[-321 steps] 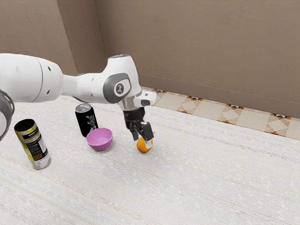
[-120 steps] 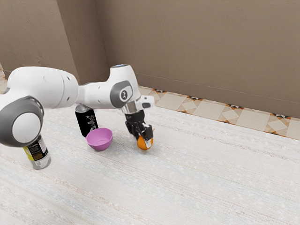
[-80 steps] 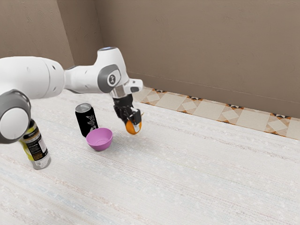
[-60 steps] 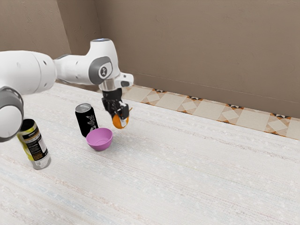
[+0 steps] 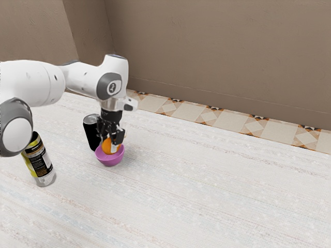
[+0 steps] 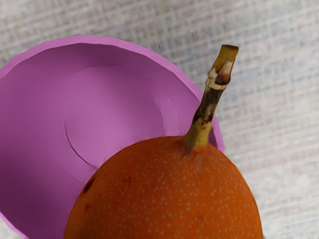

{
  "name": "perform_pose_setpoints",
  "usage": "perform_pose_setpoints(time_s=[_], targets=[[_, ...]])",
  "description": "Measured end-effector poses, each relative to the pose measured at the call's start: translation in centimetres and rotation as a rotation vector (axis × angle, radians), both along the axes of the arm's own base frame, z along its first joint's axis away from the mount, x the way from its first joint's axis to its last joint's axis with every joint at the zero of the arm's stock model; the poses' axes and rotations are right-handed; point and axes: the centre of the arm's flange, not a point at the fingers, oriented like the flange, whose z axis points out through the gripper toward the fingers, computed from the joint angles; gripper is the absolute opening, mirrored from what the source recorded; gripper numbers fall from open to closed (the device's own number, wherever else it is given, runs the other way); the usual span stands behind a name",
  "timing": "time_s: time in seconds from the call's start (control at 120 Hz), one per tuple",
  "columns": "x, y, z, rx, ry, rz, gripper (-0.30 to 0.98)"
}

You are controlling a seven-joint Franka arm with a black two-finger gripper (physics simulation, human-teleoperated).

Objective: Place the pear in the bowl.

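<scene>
In the exterior view my gripper [image 5: 112, 141] points down over the pink bowl [image 5: 110, 160], shut on the orange pear [image 5: 107, 145]. The pear's lower part is within the bowl's outline; whether it touches the bowl inside cannot be told. In the wrist view the pear [image 6: 167, 194] lies large at the lower edge, its brown stem crossing the rim of the bowl [image 6: 114, 104]. Part of the bowl's inner floor is visible beside the pear.
Right behind the bowl stands a black can [image 5: 91, 135], partly hidden by my hand. A yellow and black bottle [image 5: 40, 163] stands toward the exterior view's left, partly behind the arm. The pale tabletop [image 5: 217, 186] stretches toward the exterior view's right.
My gripper closed on the pear, lifted it off the table and carried it toward the exterior view's left. Over the last half second, hand and pear came down at the bowl.
</scene>
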Motion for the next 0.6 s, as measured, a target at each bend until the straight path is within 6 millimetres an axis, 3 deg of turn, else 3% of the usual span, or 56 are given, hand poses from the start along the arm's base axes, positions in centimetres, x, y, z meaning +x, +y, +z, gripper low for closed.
perform_pose_setpoints(time_s=[0.1, 0.35, 0.5, 0.6], targets=[[-0.1, 0.7, -0.9, 0.009, 0.023, 0.006, 0.33], [0.5, 0.6, -1.7, 0.006, 0.038, 0.000, 0.56], [0.4, -1.3, 1.9, -0.009, -0.010, -0.028, 0.62], [-0.1, -4.2, 5.3, -0.036, -0.050, -0.073, 0.65]])
